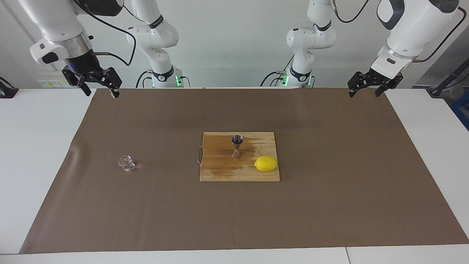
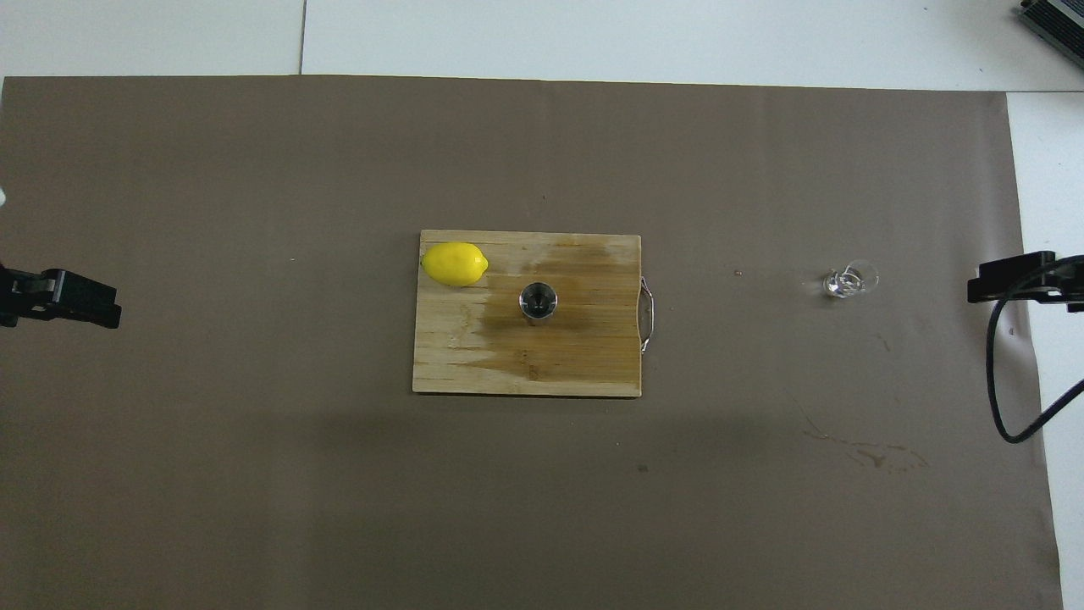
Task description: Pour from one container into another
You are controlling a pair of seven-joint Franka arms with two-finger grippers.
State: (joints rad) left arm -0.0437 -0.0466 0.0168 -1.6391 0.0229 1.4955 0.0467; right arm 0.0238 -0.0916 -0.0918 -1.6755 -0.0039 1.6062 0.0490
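The small clear glass [image 1: 126, 163] [image 2: 847, 281] stands on the brown paper toward the right arm's end of the table. The steel jigger [image 1: 237, 146] [image 2: 538, 302] stands upright in the middle of the wooden cutting board [image 1: 220, 172] [image 2: 457, 356]. My right gripper [image 1: 102, 92] [image 2: 1012, 282] hangs open and empty over the paper's edge at its own end, well apart from the glass. My left gripper [image 1: 364, 93] [image 2: 63, 298] waits open and empty over the paper's edge at the left arm's end.
A yellow lemon [image 1: 266, 163] [image 2: 455, 263] lies on the board's corner, farther from the robots than the jigger. A dark wet patch spreads over the board around the jigger. A damp stain [image 2: 876, 456] marks the paper nearer to the robots than the glass.
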